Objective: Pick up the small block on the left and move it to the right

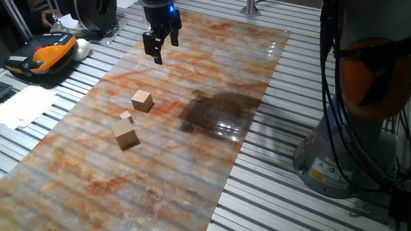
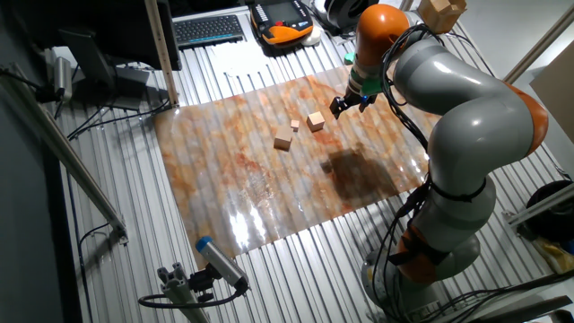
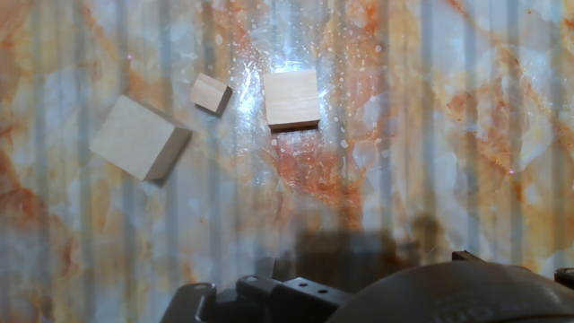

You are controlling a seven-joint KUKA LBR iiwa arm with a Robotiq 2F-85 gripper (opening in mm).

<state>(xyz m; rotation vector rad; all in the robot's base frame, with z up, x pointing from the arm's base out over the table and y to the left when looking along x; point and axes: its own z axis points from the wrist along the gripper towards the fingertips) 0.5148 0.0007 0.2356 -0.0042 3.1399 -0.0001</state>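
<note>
Nearest the lens in one fixed view lies the marbled orange-and-grey mat [image 1: 160, 186], spread flat over the slatted metal table [image 1: 270, 199]. On it sit three tan wooden cubes, close together but not touching. First comes the biggest block [image 1: 124, 134], then the tiny block [image 1: 126, 117] just beyond it, then the small block [image 1: 142, 101] a little farther back. That small block stands upright on the mat, free of the gripper and apart from its neighbours; in the hand view it [image 3: 291, 99] lies right of the tiny block [image 3: 212, 93], with the biggest block [image 3: 140, 137] at the left. The robot arm's dark shadow falls on the mat beside the cubes. Farther back the gripper [image 1: 162, 46] hangs above the mat, well clear of all three cubes, its fingers parted with nothing between them. No boxes, trays or bowls hold any of the blocks. An orange and black handheld unit [image 1: 40, 54] rests on the table at the far left.
</note>
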